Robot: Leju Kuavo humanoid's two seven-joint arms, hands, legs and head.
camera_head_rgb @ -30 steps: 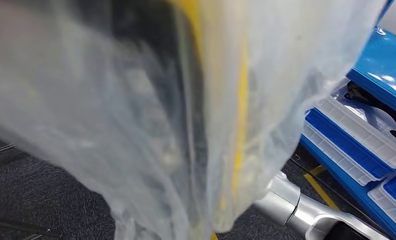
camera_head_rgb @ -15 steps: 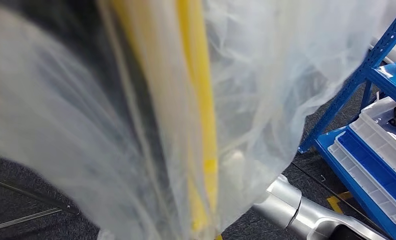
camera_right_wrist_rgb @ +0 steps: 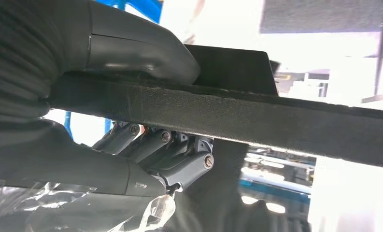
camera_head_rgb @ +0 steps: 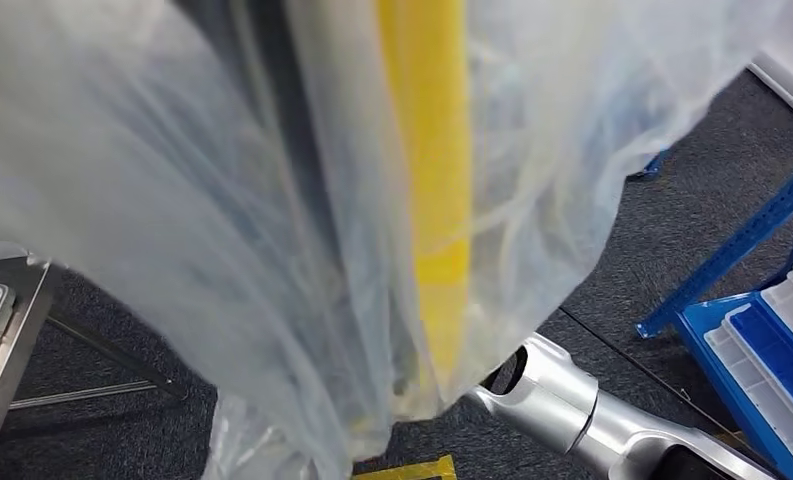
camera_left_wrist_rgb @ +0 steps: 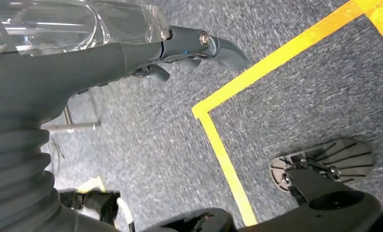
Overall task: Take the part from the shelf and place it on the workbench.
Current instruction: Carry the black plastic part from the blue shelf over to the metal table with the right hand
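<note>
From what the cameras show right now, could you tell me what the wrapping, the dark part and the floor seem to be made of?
Wrapping: thin clear plastic film, glossy, creased and see-through. Dark part, gripped by the right hand: matte black with a grainy, rough edge, perhaps foam or coated metal; I cannot tell. Floor: speckled grey short-pile carpet with glossy yellow tape.

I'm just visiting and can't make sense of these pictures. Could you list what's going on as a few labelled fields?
Carried thing: black part with a bar-like edge; clear plastic hangs close before the head camera
Right hand: grips the black part, thumb on one side, fingers on the other
Left hand: clear plastic lies against it; whether it grips is unclear
Floor: dark carpet with yellow tape lines
Nearby: blue shelf at right, metal workbench at left
</note>
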